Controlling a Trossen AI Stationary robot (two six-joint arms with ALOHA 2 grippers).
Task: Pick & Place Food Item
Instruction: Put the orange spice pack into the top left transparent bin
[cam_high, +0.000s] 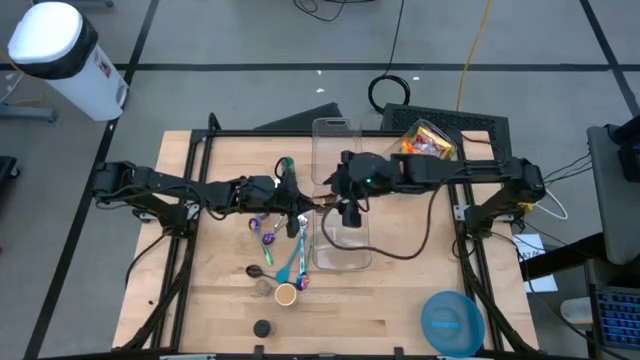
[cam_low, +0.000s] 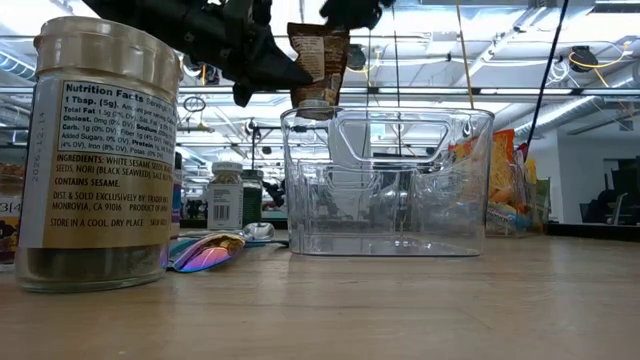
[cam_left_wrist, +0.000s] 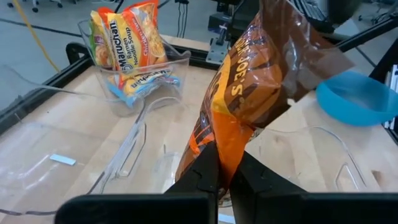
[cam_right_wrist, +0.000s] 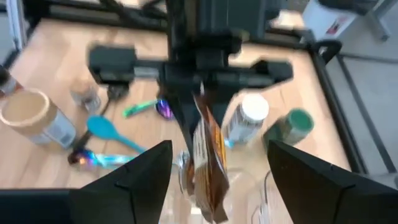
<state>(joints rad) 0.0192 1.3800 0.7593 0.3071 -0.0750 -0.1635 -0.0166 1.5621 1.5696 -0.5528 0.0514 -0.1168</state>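
Observation:
A brown and orange food packet (cam_left_wrist: 261, 74) is held in the air by my left gripper (cam_left_wrist: 224, 177), which is shut on it. In the low view the packet (cam_low: 318, 62) hangs over the left wall of a clear plastic bin (cam_low: 390, 180). The bin (cam_high: 340, 245) stands at the table's middle. My left gripper (cam_high: 308, 207) reaches in from the left. My right gripper (cam_right_wrist: 217, 180) is open and faces the packet (cam_right_wrist: 208, 155), with one finger on either side of it and touching nothing. It hovers over the bin (cam_high: 348, 213). My left gripper pinches the packet's near edge (cam_left_wrist: 219, 149) between its two fingers. The fingers come about level from the table's left. The packet is lifted clear and stands roughly upright, with its lower end (cam_low: 316, 103) just above the bin's rim.
A second clear bin with ramen packets (cam_high: 430, 140) stands at the far right. A blue bowl (cam_high: 452, 320) is near the front right. Spoons, small jars and a cup (cam_high: 285, 293) lie left of the bin. A spice jar (cam_low: 95, 150) stands close to the low camera.

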